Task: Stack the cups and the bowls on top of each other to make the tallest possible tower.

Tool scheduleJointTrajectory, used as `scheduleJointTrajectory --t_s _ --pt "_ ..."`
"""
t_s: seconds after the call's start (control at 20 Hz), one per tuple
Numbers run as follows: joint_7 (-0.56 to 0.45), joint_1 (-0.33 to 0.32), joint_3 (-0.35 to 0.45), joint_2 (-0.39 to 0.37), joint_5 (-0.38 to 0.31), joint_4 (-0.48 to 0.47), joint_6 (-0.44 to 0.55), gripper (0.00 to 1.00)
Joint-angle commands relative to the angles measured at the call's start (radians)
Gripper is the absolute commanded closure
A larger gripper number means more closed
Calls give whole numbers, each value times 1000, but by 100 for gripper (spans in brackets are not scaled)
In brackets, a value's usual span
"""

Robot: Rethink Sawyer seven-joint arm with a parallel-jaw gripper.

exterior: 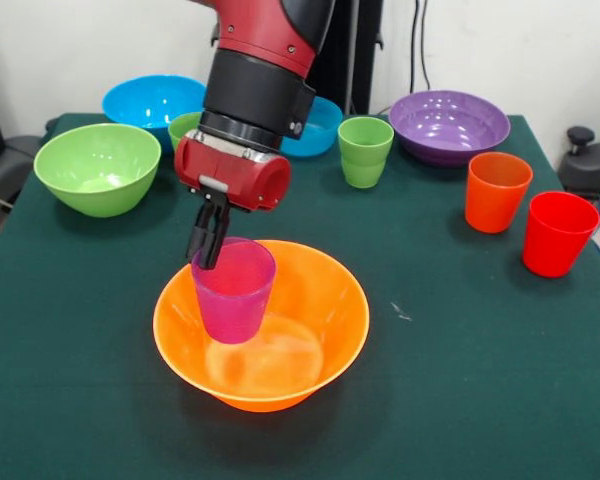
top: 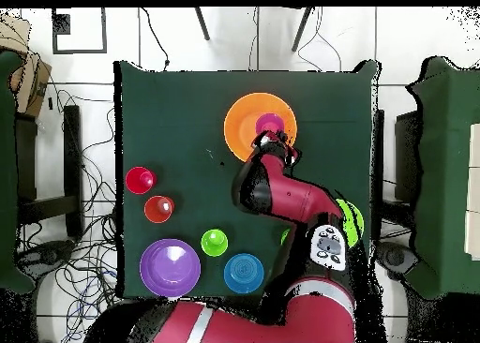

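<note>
While the table (exterior: 460, 400) is read from the left edge across in the front view, items fall as follows.

Green bowl (exterior: 98, 167): upright at about ten o'clock from the table's middle, standing alone.

Large blue bowl (exterior: 152, 100): at eleven o'clock, behind the green bowl, upright.

Green cup (exterior: 184, 125): only a sliver shows, just beside the large blue bowl and mostly hidden behind the arm (exterior: 260, 70).

Orange bowl (exterior: 261, 325): upright at six o'clock, nearest the camera. Inside it hangs the purple cup (exterior: 233, 290), mouth up, tilted slightly, towards the bowl's nine o'clock side.

Gripper (exterior: 210, 235): dark fingers hang from the red wrist, closed on the purple cup's rim at its ten o'clock edge.

Small blue bowl (exterior: 315, 128): at twelve o'clock, partly hidden by the arm.

Second green cup (exterior: 364, 151): upright, just beside the small blue bowl.

Purple bowl (exterior: 448, 125): at one o'clock, upright.

Orange cup (exterior: 496, 191): at two o'clock, mouth up.

Red cup (exterior: 557, 233): at three o'clock, near the orange cup but apart from it.

Overhead view: the purple cup (top: 269, 126) hangs off-centre within the orange bowl (top: 246, 124).
</note>
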Motion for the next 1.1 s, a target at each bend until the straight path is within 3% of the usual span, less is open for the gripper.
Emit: scheduleJointTrajectory --t_s 0.05,0.3,1.1 --pt "117 19 52 5 43 -67 6 100" --pt "97 -16 83 25 17 -101 6 100" --pt "124 28 57 63 62 -106 -24 100"
